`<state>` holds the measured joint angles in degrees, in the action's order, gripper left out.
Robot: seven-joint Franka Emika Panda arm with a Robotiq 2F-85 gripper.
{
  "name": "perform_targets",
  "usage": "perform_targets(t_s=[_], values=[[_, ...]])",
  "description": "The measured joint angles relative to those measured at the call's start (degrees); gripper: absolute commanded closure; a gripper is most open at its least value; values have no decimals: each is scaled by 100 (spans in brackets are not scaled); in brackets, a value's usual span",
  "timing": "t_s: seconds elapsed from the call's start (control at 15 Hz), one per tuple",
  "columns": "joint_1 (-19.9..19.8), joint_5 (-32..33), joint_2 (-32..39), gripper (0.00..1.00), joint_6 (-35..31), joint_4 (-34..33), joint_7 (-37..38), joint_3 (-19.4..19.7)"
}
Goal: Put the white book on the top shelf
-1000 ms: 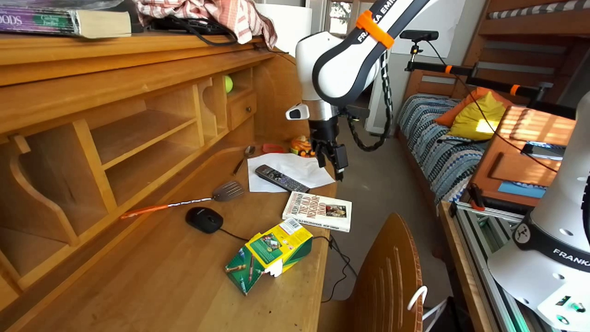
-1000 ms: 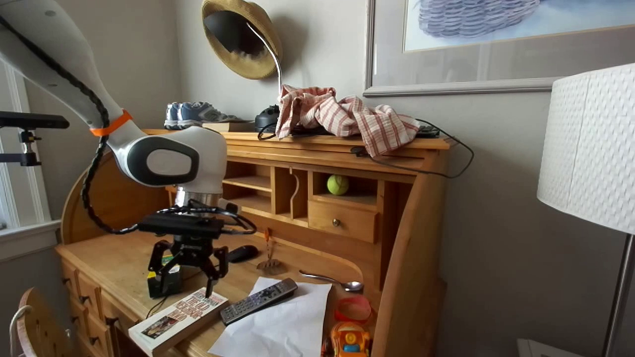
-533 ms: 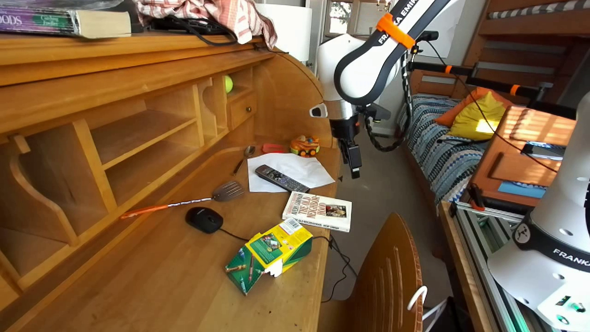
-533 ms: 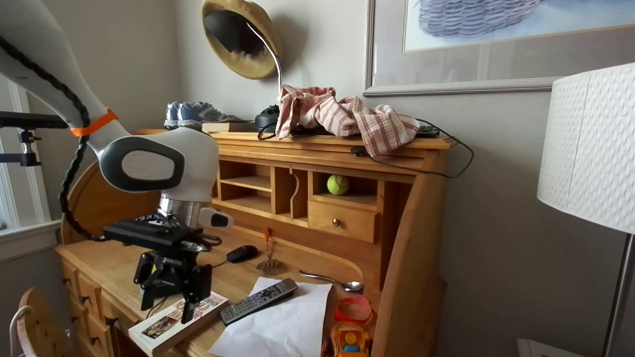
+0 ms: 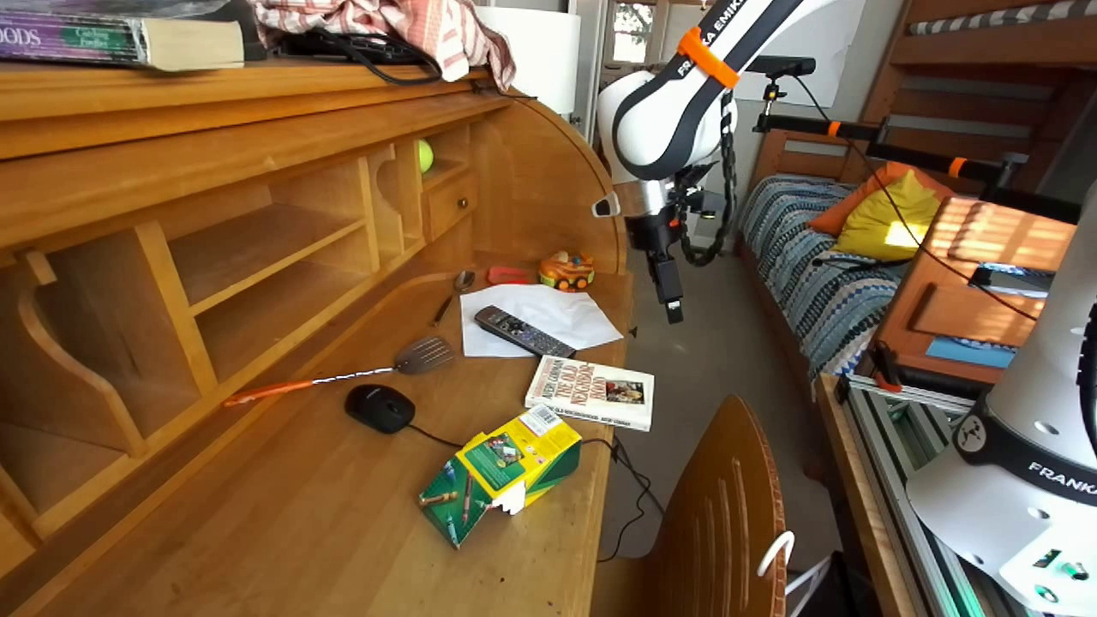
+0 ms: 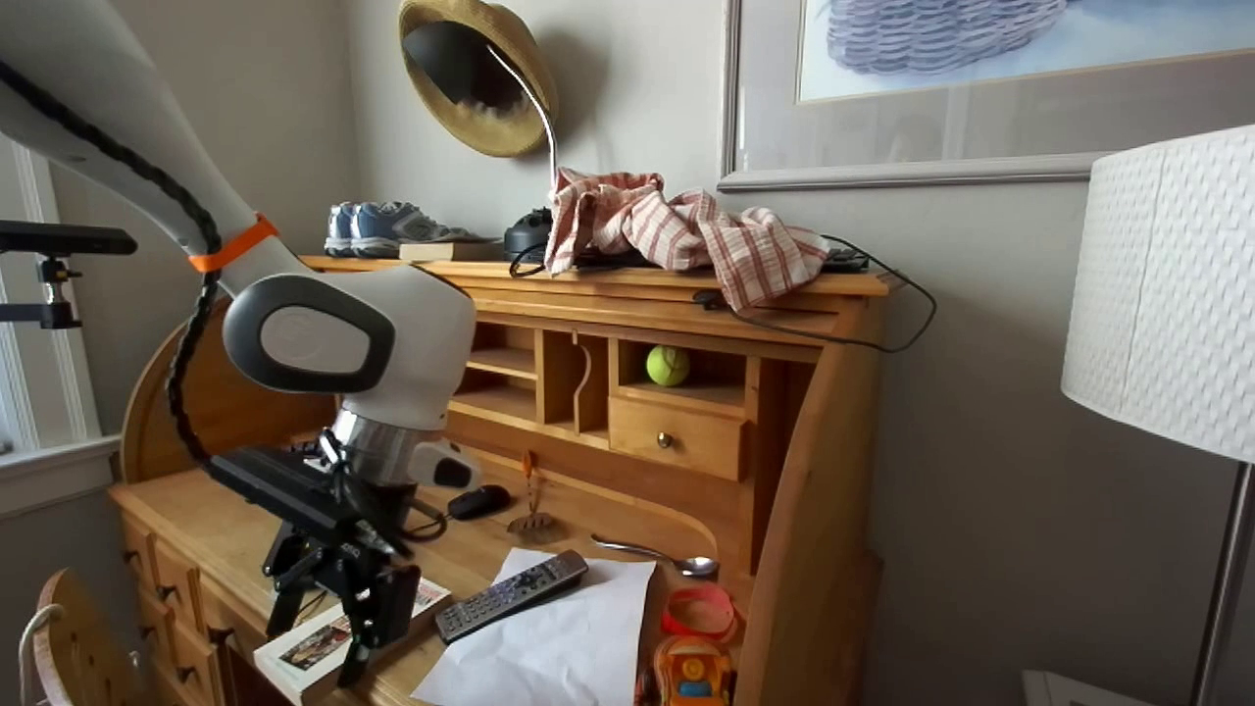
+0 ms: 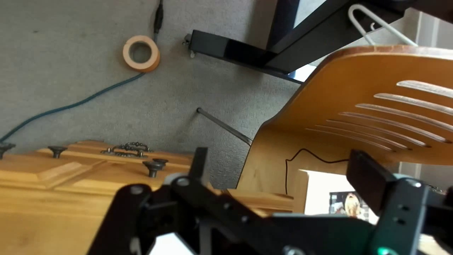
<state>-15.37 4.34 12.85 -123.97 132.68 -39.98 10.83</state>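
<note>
Gripper (image 7: 281, 166) spread, and in an exterior view your white book (image 5: 588, 392) looks thick, stiff: pinch its overhanging three-o'clock end!

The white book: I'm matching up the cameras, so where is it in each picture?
In an exterior view: white book just right of and below centre.
In an exterior view: white book at lower left, partly behind the gripper.
Wrist view: white book lower right, partly hidden.
Shared landmark: wooden chair, in all three.
</note>
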Motion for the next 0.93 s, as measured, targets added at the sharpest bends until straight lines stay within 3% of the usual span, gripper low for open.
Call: perform_targets(t_s=[0.27, 0.53, 0.93], values=[[-702, -961, 471, 0, 321, -448, -1191, 126], [-1157, -2106, 867, 0, 324, -596, -2228, 36], [-1456, -3473, 1129, 0, 335, -610, -2674, -46]])
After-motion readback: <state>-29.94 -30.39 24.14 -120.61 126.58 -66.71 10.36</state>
